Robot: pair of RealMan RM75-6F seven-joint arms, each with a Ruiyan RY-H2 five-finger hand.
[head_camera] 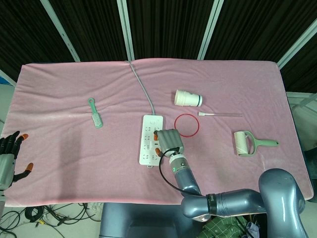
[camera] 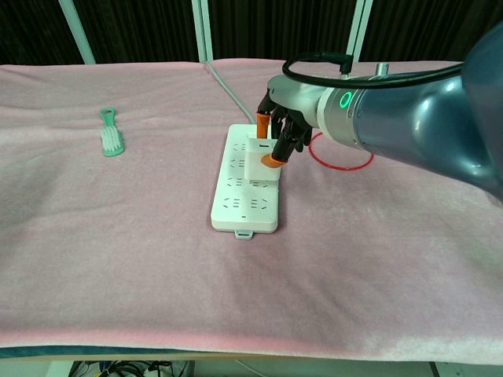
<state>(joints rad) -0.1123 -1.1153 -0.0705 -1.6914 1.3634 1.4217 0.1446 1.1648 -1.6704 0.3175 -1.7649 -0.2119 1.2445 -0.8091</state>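
A white power strip [head_camera: 148, 130] [camera: 233, 206] lies mid-table, its grey cable [head_camera: 141, 84] running to the far edge. My right hand [head_camera: 169, 142] [camera: 280, 126] hangs over the strip's right side. Its orange-tipped fingers [camera: 273, 161] pinch a white plug adapter [camera: 258, 162] that stands against the strip's sockets. I cannot tell how deep the adapter sits. In the head view the hand hides only part of the adapter. My left hand [head_camera: 10, 157] hovers at the table's near left edge, fingers spread, holding nothing.
A green brush [head_camera: 95, 113] [camera: 111, 138] lies left of the strip. To its right lie a red ring [head_camera: 186, 125] [camera: 339, 153], a tipped paper cup [head_camera: 188, 98], a thin swab [head_camera: 218, 114] and a lint roller [head_camera: 247, 143].
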